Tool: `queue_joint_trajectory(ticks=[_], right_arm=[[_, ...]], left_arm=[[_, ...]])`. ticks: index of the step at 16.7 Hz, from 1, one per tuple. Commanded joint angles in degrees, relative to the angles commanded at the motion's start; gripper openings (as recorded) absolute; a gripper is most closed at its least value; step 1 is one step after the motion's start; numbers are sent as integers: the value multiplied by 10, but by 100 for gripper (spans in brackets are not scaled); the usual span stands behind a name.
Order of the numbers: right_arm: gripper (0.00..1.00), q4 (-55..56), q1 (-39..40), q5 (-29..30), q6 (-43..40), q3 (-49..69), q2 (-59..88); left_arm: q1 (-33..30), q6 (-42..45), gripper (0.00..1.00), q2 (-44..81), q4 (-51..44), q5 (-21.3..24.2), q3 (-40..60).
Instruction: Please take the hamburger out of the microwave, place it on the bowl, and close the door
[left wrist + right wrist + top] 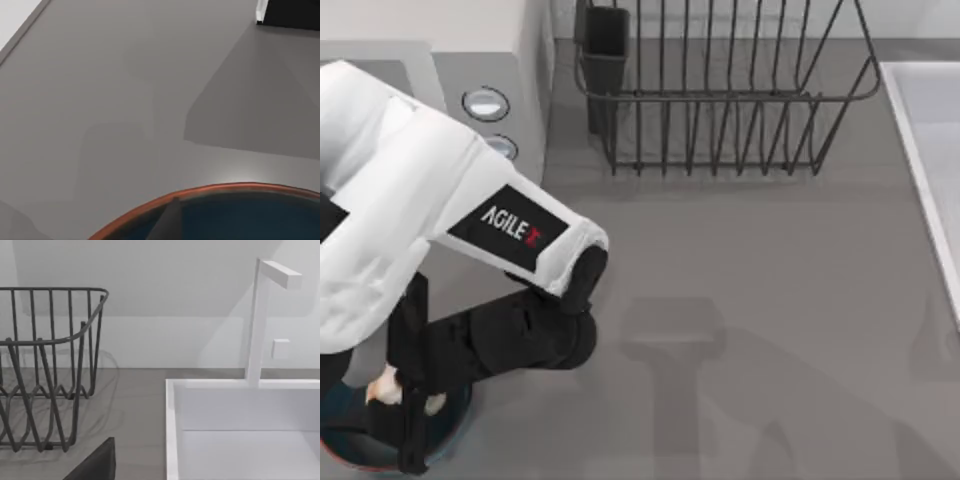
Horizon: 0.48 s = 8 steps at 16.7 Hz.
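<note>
The grey desk (770, 300) carries everything, and much of its left side is covered by my left arm (410, 220), a bulky white-and-black limb that reaches down toward the lower left corner of the top view. Behind the arm stands the microwave (510, 60), cut off by the picture's upper left edge, with two round knobs (485, 103) on its front; the lower knob is half hidden by the arm, and the door cannot be made out. To the right of the microwave sits a dark wire dish rack (720, 100), its far end cut off at the top edge, and a white sink (240, 430) with a tall faucet (260, 320) lies at the desk's right edge. The bowl (450, 425) is in the lower left corner, mostly hidden under the arm and cut off at the bottom; the left wrist view shows its reddish rim and blue inside (235, 210). The left claw (405, 395) hangs over the bowl, clenched around the hamburger (386, 388), of which only a small pale piece peeks out. One dark fingertip (95, 465) of the right claw shows in the right wrist view; I cannot tell its state.
</note>
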Motion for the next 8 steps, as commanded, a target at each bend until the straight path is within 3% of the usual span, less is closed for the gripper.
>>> queue_joint_trajectory(ticks=[8], right_arm=[[100,0,0,0,0,0,0]], left_arm=[[-8,-1,100,-42,-9,-2,3]])
